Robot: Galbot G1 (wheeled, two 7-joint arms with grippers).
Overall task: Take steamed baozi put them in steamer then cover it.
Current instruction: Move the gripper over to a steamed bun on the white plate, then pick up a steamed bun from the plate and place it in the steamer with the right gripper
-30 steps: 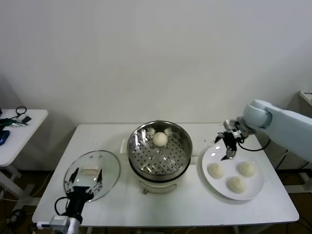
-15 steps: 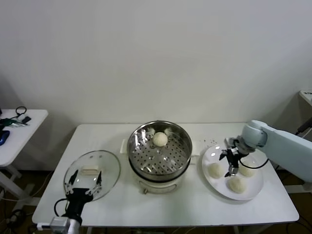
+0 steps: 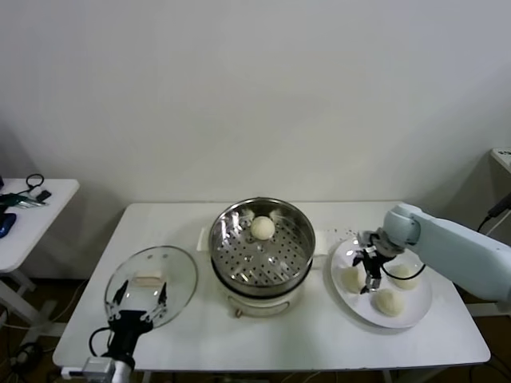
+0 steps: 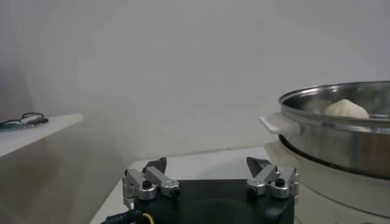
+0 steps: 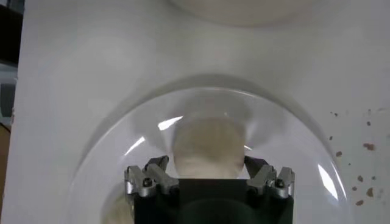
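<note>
The steel steamer (image 3: 260, 252) stands mid-table on its cream pot base and holds one baozi (image 3: 263, 227) at its far side; the steamer (image 4: 341, 131) and that bun (image 4: 346, 108) also show in the left wrist view. Three baozi lie on the white plate (image 3: 415, 313) at the right. My right gripper (image 3: 366, 273) is open, low over the plate, its jaws either side of the left bun (image 3: 352, 278); in the right wrist view that bun (image 5: 207, 148) sits between the open gripper (image 5: 208, 165). The glass cover (image 3: 152, 284) lies flat at the left. My left gripper (image 3: 137, 297) is open and empty, parked at the table's front left.
A white side table (image 3: 32, 209) with cables stands at the far left. The table's front edge runs just below the plate (image 5: 122, 140) and the cover. A white wall is behind.
My right gripper has moved down and left from the plate's far rim to the left bun on the plate, staying open. The left arm has not moved.
</note>
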